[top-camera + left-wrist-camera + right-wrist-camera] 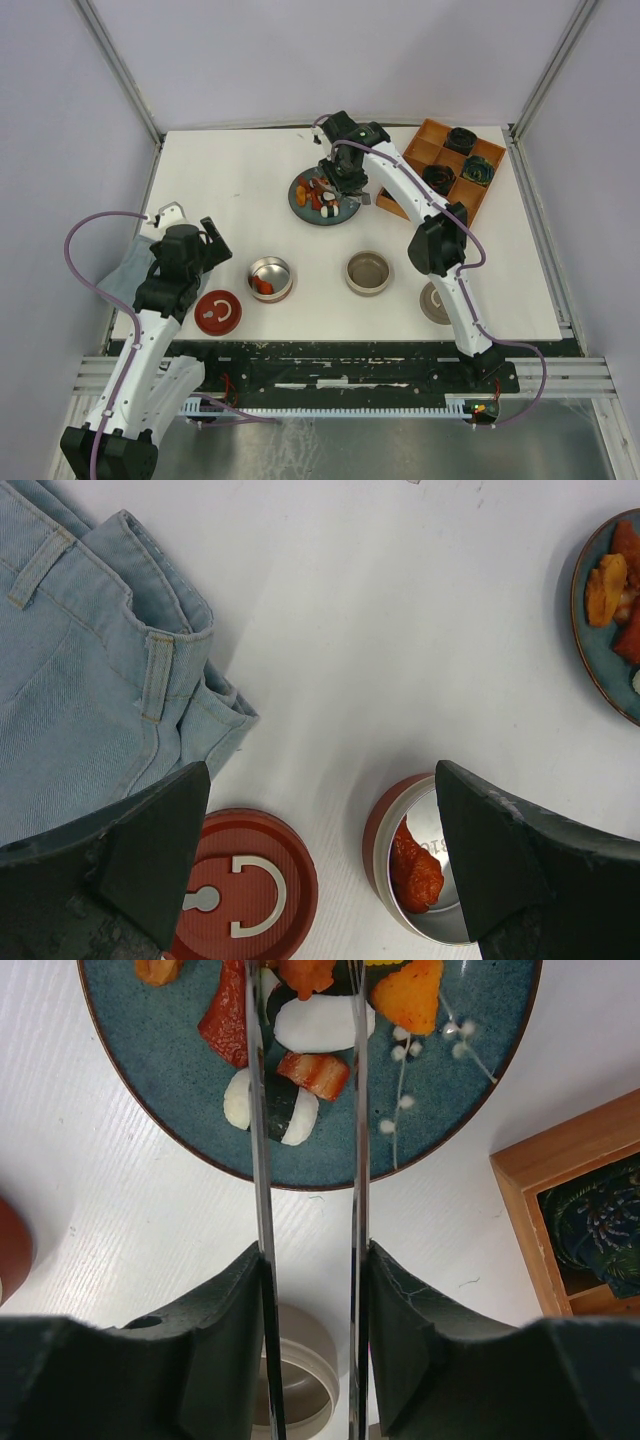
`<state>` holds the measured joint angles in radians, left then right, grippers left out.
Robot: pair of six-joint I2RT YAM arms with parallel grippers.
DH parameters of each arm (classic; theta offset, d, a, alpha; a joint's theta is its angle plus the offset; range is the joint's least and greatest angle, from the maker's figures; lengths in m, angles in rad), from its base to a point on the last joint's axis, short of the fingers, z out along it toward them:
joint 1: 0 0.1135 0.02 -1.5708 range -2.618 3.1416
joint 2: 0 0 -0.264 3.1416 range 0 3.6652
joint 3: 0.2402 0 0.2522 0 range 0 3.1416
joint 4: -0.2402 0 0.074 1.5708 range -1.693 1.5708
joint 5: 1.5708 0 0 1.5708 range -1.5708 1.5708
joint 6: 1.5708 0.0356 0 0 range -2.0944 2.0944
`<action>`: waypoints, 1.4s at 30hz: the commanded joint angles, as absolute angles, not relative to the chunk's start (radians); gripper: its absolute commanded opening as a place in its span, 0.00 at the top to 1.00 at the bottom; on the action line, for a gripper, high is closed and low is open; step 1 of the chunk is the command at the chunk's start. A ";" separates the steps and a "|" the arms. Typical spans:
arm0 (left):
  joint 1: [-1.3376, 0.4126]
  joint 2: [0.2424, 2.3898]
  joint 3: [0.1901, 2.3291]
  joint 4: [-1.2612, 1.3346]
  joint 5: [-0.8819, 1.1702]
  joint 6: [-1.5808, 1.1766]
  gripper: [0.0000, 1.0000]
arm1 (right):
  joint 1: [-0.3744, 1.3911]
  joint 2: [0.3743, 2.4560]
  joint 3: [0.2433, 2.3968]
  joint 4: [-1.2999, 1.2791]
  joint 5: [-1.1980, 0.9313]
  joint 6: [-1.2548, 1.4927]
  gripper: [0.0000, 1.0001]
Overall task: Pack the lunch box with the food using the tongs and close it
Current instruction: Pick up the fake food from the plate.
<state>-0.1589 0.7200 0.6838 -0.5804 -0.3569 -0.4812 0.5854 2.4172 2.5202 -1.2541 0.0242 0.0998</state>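
While the right gripper (310, 1295) pinches smooth silver tongs (358, 1140) over glossy food pieces (318, 1022) on a speckled blue plate (470, 1070), the left gripper (320, 865) gapes wide above a round steel lunch box (378, 845) and ribbed red lid (280, 850).

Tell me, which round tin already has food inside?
The left tin, beside the red lid: a red-orange piece lies in it. The right tin holds nothing.
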 commanded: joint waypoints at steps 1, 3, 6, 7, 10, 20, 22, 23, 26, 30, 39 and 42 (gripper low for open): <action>-0.156 0.716 0.692 -0.540 -0.357 -0.474 0.00 | 0.590 2.397 2.539 -1.221 0.034 0.098 0.53; -0.156 0.716 0.692 -0.541 -0.357 -0.475 0.00 | 0.589 2.396 2.543 -1.214 0.036 0.102 0.55; -0.156 0.717 0.692 -0.541 -0.359 -0.474 0.00 | 0.589 2.386 2.537 -1.204 0.043 0.108 0.58; -0.156 0.717 0.692 -0.541 -0.359 -0.474 0.00 | 0.589 2.378 2.533 -1.203 0.041 0.110 0.59; -0.155 0.717 0.692 -0.540 -0.359 -0.474 0.00 | 0.589 2.344 2.499 -1.180 0.034 0.120 0.60; -0.156 0.718 0.692 -0.541 -0.356 -0.473 0.00 | 0.589 2.223 2.385 -1.110 0.024 0.136 0.64; -0.156 0.717 0.693 -0.541 -0.356 -0.472 0.00 | 0.590 2.211 2.375 -1.105 0.022 0.139 0.64; -0.156 0.719 0.692 -0.541 -0.356 -0.472 0.00 | 0.590 2.206 2.371 -1.102 0.022 0.140 0.64; -0.156 0.719 0.692 -0.541 -0.356 -0.472 0.00 | 0.590 2.192 2.369 -1.108 0.007 0.141 0.64; -0.155 0.718 0.692 -0.541 -0.358 -0.473 0.00 | 0.591 2.133 2.309 -1.095 -0.050 0.145 0.65; -0.155 0.715 0.693 -0.541 -0.364 -0.472 0.00 | 0.649 1.970 2.162 -1.067 -0.106 0.072 0.65; -0.156 0.708 0.694 -0.542 -0.371 -0.474 0.00 | 0.709 1.921 2.098 -1.046 -0.107 0.028 0.65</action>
<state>-0.1589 0.7200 0.6838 -0.5804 -0.3576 -0.4812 0.6361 2.0319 2.1456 -1.1076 -0.0719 0.0982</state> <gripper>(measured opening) 0.996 0.389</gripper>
